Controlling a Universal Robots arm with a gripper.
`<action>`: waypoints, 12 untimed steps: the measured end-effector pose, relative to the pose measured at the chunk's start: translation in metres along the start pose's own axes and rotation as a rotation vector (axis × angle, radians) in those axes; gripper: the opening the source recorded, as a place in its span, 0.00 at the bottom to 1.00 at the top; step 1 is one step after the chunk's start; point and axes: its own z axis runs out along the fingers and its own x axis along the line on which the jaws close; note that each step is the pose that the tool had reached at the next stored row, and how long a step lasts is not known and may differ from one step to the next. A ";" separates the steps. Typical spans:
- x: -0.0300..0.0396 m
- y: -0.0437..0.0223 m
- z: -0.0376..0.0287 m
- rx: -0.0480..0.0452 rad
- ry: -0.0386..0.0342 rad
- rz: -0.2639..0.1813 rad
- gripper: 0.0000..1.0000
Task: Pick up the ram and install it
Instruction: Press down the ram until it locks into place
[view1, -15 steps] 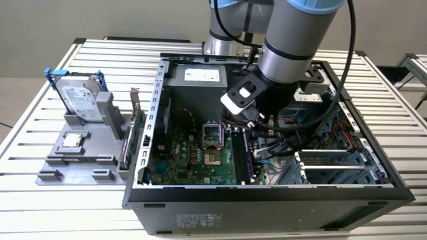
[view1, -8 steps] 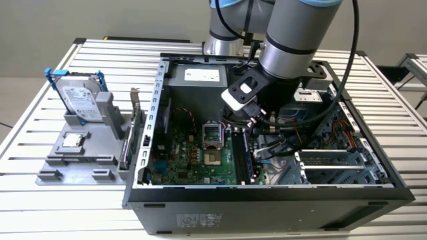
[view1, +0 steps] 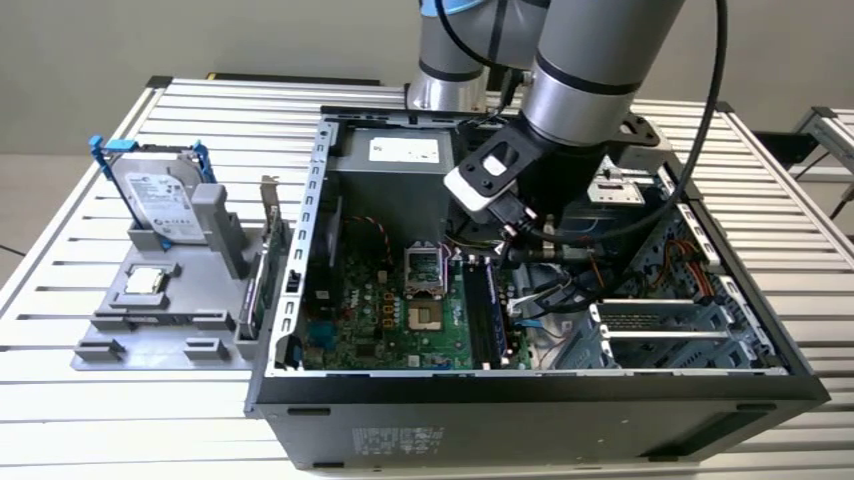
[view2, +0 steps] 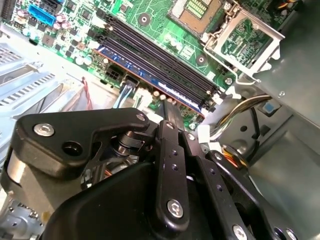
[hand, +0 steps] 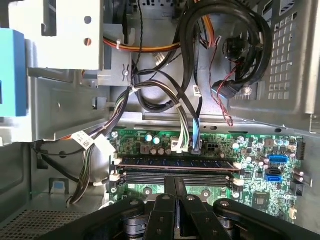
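The ram (hand: 175, 163) is a long dark blue-green stick lying level along the memory slot nearest the cable plugs on the green motherboard (hand: 260, 150). It also shows in the second wrist view as the ram (view2: 150, 70), and in the exterior view as the ram (view1: 489, 305) standing on edge inside the open computer case (view1: 534, 385). My gripper (hand: 175, 181) hangs right over the middle of the memory slots, its two black fingers pressed together with nothing seen between them. In the second wrist view the gripper (view2: 169, 112) has its tips right at the ram's long edge.
Bundles of black and coloured cables (hand: 185, 75) hang just beyond the slots. An open processor socket (view1: 424, 290) lies beside them. Outside the case, on the exterior view's left, a grey fixture (view1: 100, 322) holds a hard drive (view1: 160, 195), a silver processor chip (view1: 144, 282) and an expansion card (view1: 274, 250).
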 end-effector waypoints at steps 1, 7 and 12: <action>0.0000 0.0000 -0.0014 0.0000 0.0000 0.000 0.00; -0.0001 -0.0003 -0.0093 0.0000 0.0000 0.000 0.00; -0.0002 -0.0005 -0.0164 0.0000 0.0000 0.000 0.00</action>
